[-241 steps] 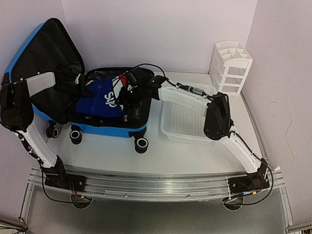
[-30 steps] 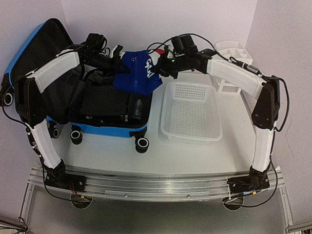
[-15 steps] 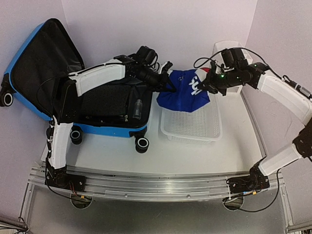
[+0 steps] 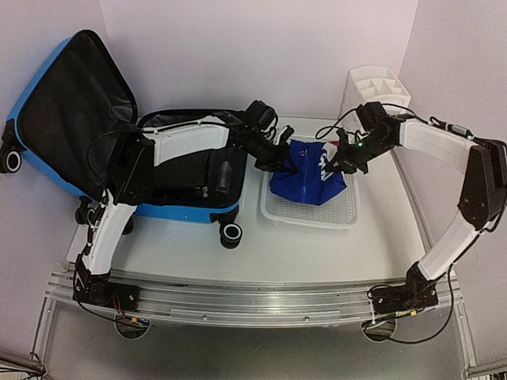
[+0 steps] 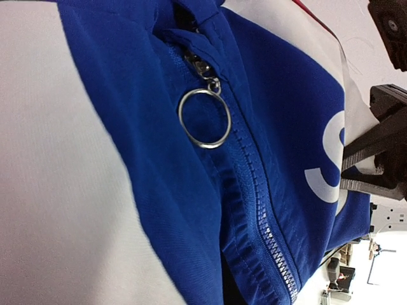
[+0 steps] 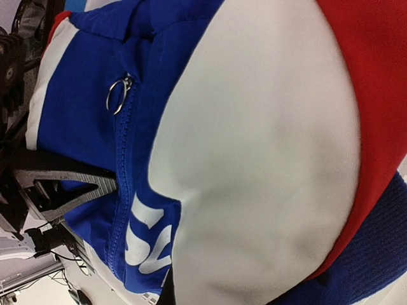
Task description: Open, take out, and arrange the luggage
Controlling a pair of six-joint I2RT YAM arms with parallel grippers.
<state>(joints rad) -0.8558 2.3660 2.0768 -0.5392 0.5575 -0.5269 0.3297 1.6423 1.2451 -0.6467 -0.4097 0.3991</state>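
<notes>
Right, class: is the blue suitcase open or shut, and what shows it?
Open. The luggage has its lid leaning back on the left, black lining exposed, while the base lies flat with its inside showing.

A white perforated basket (image 4: 307,224) sits on the white table (image 4: 317,265), toward 3 o'clock. A blue jacket (image 4: 305,182) with white and red panels bunches inside it, with a ring zip pull (image 5: 204,118). A white compartmented organizer (image 4: 379,83) stands at 1 o'clock.
</notes>
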